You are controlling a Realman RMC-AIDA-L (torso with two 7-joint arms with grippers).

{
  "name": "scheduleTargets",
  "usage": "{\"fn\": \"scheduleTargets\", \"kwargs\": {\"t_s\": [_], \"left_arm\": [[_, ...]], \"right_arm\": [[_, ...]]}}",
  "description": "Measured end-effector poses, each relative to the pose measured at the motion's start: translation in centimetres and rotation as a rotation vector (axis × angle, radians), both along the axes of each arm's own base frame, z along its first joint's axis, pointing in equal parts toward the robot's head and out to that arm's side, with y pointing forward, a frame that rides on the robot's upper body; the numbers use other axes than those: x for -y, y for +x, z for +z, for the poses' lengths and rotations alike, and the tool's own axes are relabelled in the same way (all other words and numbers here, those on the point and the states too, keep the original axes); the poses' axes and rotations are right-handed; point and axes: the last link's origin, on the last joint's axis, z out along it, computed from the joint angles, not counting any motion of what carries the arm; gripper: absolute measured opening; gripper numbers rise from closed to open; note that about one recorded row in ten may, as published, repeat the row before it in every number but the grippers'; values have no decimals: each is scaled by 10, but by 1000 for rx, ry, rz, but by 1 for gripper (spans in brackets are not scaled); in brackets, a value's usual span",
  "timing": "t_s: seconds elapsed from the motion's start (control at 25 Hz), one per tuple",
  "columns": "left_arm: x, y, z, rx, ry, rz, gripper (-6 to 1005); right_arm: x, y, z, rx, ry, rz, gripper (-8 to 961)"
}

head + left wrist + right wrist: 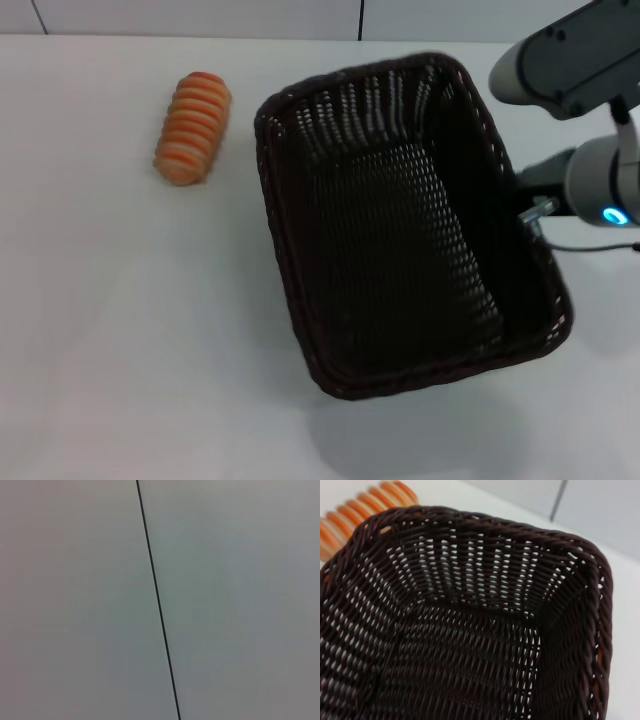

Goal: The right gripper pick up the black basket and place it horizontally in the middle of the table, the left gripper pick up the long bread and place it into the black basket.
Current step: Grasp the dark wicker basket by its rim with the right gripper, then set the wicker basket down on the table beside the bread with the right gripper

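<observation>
The right gripper [532, 212] at right-centre has its jaws clamped on the basket [400, 220] rim, basket tilted mid-frame. Best lowered level, long side across the tabletop [120, 340]. Bread [193, 127] lies upper left.

Lab-style test bench: bare white table [120, 330], plain panelled wall [200, 15]

So the plain white smooth worktop [120, 330] has just two things on it: a small oblong orange toy loaf with cream ridged stripes [193, 127] lying toward the far left, and a big rectangular dark brown-black woven wicker basket [400, 225] to its right. The two are near each other but not touching, and the basket looks a bit tilted, its near end casting a soft shadow on the white.
</observation>
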Motion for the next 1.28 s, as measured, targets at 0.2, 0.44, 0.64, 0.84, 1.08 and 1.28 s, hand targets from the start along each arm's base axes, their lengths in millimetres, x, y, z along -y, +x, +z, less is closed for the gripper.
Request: {"fn": "scheduleTargets", "kwargs": {"t_s": [0.2, 0.44, 0.64, 0.84, 1.08, 1.28], "left_arm": [[-1, 1, 1, 6, 1, -4, 766], [-4, 9, 6, 24, 1, -29, 764], [-6, 12, 8, 22, 4, -30, 762], [-7, 12, 7, 24, 0, -26, 761], [-8, 10, 9, 22, 3, -14, 759], [-9, 7, 13, 19, 19, 2, 757]], "right_arm": [[-3, -2, 15, -28, 39, 162, 205], [-19, 14, 36, -163, 10, 176, 196], [-35, 30, 59, -260, -42, 159, 190], [-49, 37, 65, -350, -131, 166, 187], [-65, 31, 58, -368, -234, 203, 187], [-69, 23, 52, -323, -360, 268, 187]]}}
